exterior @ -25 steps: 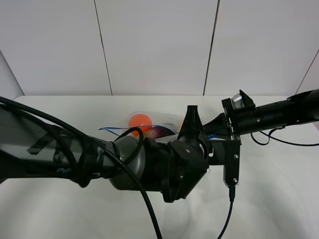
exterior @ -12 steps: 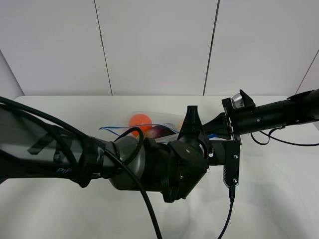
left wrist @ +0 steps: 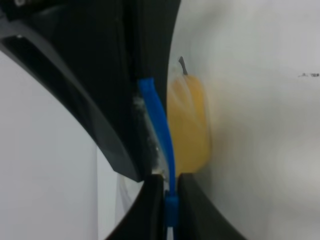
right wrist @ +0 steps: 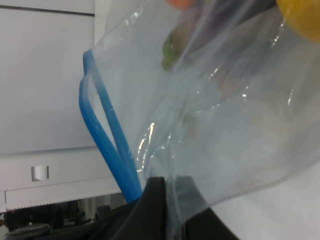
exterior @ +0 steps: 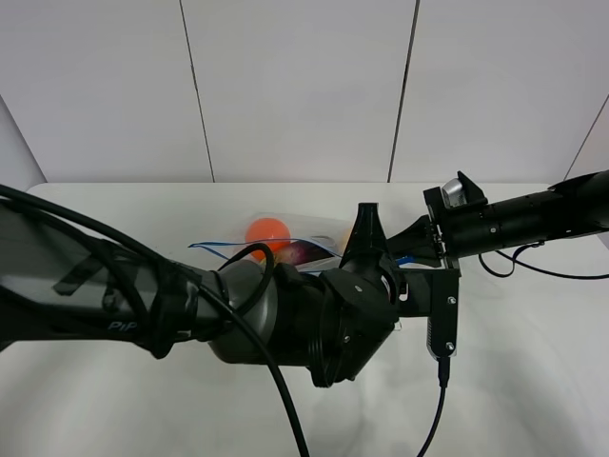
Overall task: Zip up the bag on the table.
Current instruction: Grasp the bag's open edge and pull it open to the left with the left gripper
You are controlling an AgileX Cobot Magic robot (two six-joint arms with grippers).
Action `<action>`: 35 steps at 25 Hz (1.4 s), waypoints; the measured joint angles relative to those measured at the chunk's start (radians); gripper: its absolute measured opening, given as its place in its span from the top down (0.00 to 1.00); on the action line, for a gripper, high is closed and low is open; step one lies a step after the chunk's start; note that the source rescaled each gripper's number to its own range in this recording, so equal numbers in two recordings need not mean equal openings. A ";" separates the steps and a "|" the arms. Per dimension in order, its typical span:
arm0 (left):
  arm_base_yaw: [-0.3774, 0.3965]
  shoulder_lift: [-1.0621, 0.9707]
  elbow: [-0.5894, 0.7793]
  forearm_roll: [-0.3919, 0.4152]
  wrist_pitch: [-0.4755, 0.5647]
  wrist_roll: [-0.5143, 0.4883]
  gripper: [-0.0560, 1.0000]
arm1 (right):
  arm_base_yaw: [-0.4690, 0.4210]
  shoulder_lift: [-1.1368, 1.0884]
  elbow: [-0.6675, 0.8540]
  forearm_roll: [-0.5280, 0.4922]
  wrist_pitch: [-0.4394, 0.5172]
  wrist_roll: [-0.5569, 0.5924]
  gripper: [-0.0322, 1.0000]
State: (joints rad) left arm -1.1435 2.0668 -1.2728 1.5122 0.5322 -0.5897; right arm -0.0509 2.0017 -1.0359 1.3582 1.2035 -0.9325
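The clear bag [exterior: 285,240] lies on the white table [exterior: 533,362] behind my left arm; an orange [exterior: 267,231] and a purple eggplant [exterior: 304,251] show through it. Its blue zipper strip [exterior: 221,249] runs along the near edge. In the left wrist view my left gripper [left wrist: 170,192] is shut on the blue zipper strip [left wrist: 159,131], with the yellow fruit [left wrist: 189,125] just beyond. In the right wrist view my right gripper [right wrist: 167,192] is shut on the bag's clear corner [right wrist: 210,130], beside the blue strip [right wrist: 107,135]. In the high view the right gripper [exterior: 419,249] sits at the bag's right end.
My left arm [exterior: 276,319] fills the front left and hides part of the bag. A black camera mount and cable [exterior: 442,319] hang near the middle. White wall panels stand behind the table.
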 joint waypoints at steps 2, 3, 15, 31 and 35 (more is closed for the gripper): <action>0.000 0.000 0.000 -0.014 -0.002 0.001 0.95 | 0.000 0.000 0.000 -0.003 0.000 0.000 0.97; 0.000 0.000 0.000 -0.026 -0.004 0.005 0.95 | 0.000 0.000 0.000 -0.006 0.000 0.000 0.97; 0.000 0.000 0.000 -0.085 0.069 0.135 0.95 | 0.000 0.000 0.000 -0.011 0.001 -0.001 0.97; 0.093 -0.002 0.000 -0.248 0.216 0.248 0.95 | 0.000 0.000 0.000 -0.032 -0.010 -0.001 0.97; 0.109 -0.002 0.000 -0.265 0.245 0.269 0.95 | -0.003 0.000 0.000 -0.037 -0.014 -0.001 0.97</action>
State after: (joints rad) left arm -1.0340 2.0647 -1.2728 1.2475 0.7774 -0.3208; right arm -0.0537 2.0017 -1.0359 1.3213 1.1892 -0.9334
